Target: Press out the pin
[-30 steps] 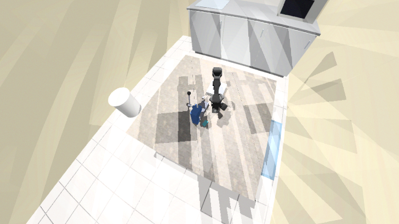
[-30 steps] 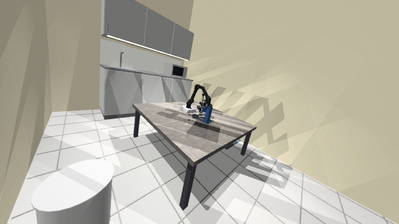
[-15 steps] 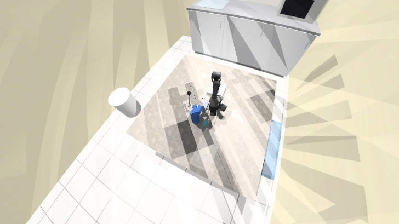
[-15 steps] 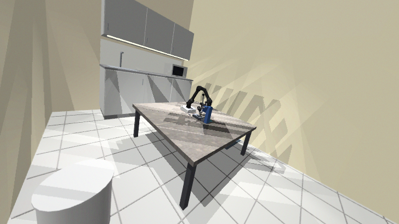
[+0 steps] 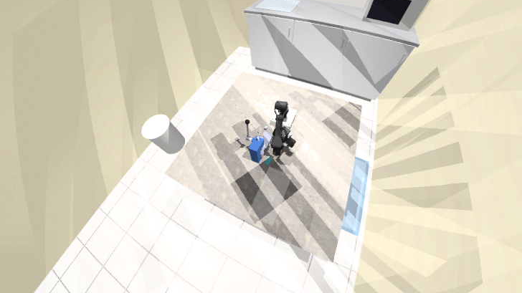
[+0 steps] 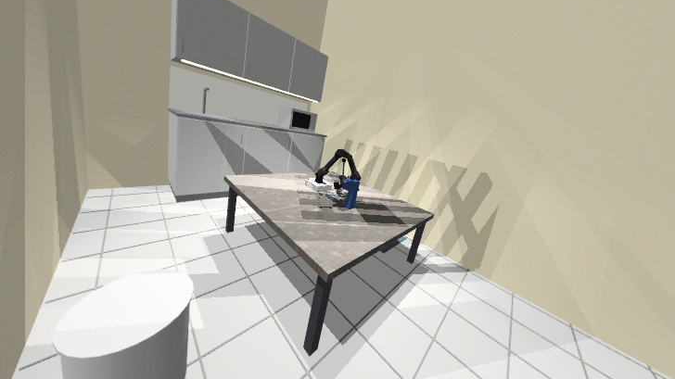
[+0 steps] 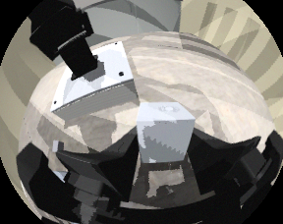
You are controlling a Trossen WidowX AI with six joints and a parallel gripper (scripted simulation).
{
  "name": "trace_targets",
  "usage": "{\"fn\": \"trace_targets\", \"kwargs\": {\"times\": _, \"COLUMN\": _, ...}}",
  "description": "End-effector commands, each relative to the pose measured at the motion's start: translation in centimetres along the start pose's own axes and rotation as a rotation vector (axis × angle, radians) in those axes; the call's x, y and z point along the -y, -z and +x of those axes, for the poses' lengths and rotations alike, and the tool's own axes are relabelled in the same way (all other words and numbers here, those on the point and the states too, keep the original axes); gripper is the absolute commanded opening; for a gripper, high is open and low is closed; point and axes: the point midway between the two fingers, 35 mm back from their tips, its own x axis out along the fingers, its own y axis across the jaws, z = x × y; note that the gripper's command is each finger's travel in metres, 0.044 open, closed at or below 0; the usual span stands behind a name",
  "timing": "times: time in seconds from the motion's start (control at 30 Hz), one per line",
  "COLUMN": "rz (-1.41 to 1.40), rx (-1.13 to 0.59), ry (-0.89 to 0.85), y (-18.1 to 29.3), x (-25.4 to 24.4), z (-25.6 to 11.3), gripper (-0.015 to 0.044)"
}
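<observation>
"Block: pale, squarish, clasped between the two dark fingers of the gripper. Note the round mark on its upper face, presumably the pin site."

"Is the block on the press yet?"

"No. The wrist view shows it in the grasp, with the arm's white base plate beyond. The top view places the gripper beside the blue press, apart from its column. Whether the block's underside touches the table cannot be told."

"Which step, then, does the figure illustrate?"

"Carrying the block to the press, by my reading; placement, pressing and release all remain. The lever stands upright with its dark knob on top, as placement would require."

"And what does the next move call for?"

"Keeping the grasp firm, bringing the block level over the bed, and aligning the pin with the punch before lowering. The punch and the cup are too small to identify here, so alignment cannot be judged."

"What is the principal hazard?"

"An offset or twisted placement: the punch would then bear on the block rather than the pin. Fingers or wrist might also strike the column on approach. Once the block is seated, they should open evenly and withdraw without dragging it, leaving the gripper free for the lever."
</observation>
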Motion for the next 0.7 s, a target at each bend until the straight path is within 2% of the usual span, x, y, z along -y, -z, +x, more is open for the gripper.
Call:
{"fn": "trace_targets", "kwargs": {"times": 0.0, "rz": -0.002, "rx": 0.036, "ry": 0.005, "y": 0.05, "x": 0.09, "z": 0.09, "gripper": 0.0}}
{"fn": "trace_targets", "kwargs": {"times": 0.3, "rz": -0.003, "rx": 0.161, "ry": 0.005, "y": 0.58, "x": 0.08, "z": 0.59, "gripper": 0.0}}
{"fn": "trace_targets", "kwargs": {"times": 0.67, "rz": -0.003, "rx": 0.164, "ry": 0.005, "y": 0.59, "x": 0.08, "z": 0.59, "gripper": 0.0}}
